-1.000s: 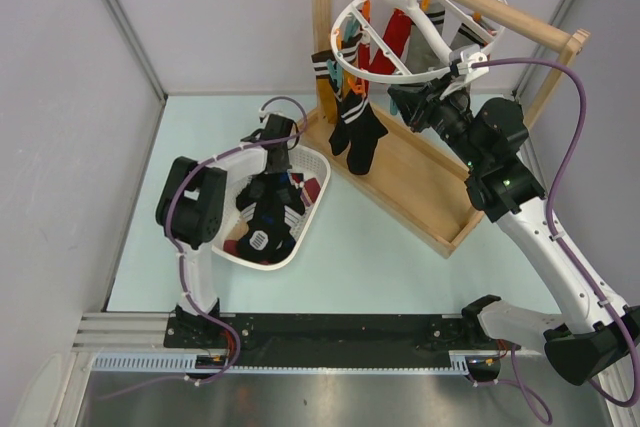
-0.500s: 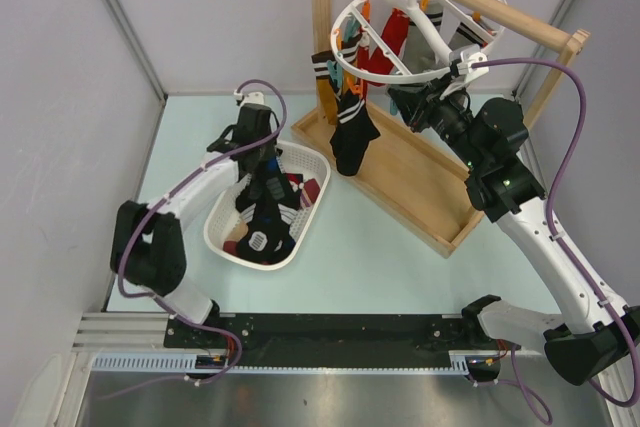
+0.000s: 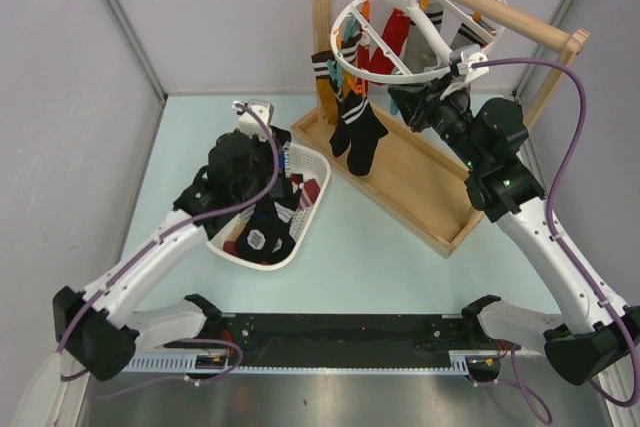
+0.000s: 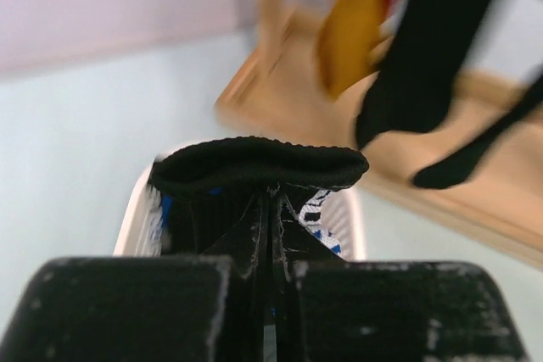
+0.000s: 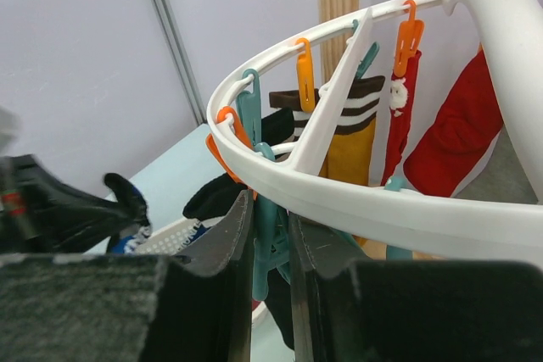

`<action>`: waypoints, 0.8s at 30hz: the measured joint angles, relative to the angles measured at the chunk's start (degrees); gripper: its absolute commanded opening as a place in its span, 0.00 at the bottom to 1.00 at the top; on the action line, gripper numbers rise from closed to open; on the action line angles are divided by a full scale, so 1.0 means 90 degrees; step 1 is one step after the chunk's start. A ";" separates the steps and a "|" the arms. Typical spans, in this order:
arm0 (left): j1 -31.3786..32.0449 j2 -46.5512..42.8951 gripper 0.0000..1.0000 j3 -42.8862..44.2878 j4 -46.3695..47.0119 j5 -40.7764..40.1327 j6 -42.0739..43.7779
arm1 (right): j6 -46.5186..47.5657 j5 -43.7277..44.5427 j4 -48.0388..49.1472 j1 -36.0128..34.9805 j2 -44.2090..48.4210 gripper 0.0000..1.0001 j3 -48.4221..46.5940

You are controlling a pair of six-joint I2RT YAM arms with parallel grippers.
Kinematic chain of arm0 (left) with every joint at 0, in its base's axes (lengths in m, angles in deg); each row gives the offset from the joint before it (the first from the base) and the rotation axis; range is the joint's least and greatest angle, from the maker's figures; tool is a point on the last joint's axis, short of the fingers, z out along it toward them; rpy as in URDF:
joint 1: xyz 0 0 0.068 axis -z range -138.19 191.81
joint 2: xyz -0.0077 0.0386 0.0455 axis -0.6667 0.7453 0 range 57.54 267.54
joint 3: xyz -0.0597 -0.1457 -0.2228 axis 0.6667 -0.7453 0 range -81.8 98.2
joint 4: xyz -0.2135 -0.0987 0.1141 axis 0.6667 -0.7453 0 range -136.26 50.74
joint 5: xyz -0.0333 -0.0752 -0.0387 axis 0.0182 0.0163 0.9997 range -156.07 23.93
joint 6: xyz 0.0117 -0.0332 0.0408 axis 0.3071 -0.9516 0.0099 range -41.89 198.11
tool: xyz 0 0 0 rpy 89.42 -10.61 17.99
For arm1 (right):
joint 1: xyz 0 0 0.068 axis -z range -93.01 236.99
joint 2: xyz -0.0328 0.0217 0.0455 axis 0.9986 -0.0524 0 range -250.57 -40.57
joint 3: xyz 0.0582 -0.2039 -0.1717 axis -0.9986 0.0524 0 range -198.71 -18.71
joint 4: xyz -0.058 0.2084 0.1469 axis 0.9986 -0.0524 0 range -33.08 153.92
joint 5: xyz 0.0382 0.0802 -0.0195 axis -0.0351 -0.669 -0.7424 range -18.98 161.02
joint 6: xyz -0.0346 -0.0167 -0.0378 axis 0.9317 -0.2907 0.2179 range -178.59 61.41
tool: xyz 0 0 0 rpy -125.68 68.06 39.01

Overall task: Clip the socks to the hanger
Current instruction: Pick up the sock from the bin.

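Observation:
The white round hanger [image 3: 424, 15] hangs by its hook from a wooden rail. Socks are clipped to it: a black one [image 3: 357, 135], a red one [image 3: 393, 39] and a brown striped one [image 5: 353, 129]. My right gripper [image 3: 402, 97] is shut on a teal clip [image 5: 270, 247] under the ring's near rim [image 5: 365, 201]. My left gripper [image 3: 262, 169] is over the basket, shut on the cuff of a black sock [image 4: 259, 163] with a white and blue pattern. That sock [image 3: 262, 222] hangs down into the basket.
A white plastic basket [image 3: 318, 163] with more socks stands on the pale green table, left of the wooden rail frame and its base tray [image 3: 420, 187]. Orange and teal clips [image 5: 303, 74] hang along the ring. Grey walls enclose the back and sides.
My left arm has swung its elbow out toward the near left, and the wrist has shifted over the basket with the black sock in the jaws. The right arm has not moved.

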 measured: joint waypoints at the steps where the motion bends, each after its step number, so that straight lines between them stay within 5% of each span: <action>1: 0.0221 -0.0243 0.00 -0.0073 0.0199 0.0012 0.0182 | -0.0002 0.0007 0.0000 0.0000 0.0000 0.00 0.0000; 12: 0.2290 -0.1307 0.00 -0.0158 0.1523 0.0444 0.2045 | -0.0007 0.0012 0.0000 0.0000 0.0000 0.00 0.0000; 24: 0.2596 0.0364 0.00 0.0918 0.1685 0.1202 0.1763 | -0.0024 0.0012 0.0002 0.0000 0.0000 0.00 0.0000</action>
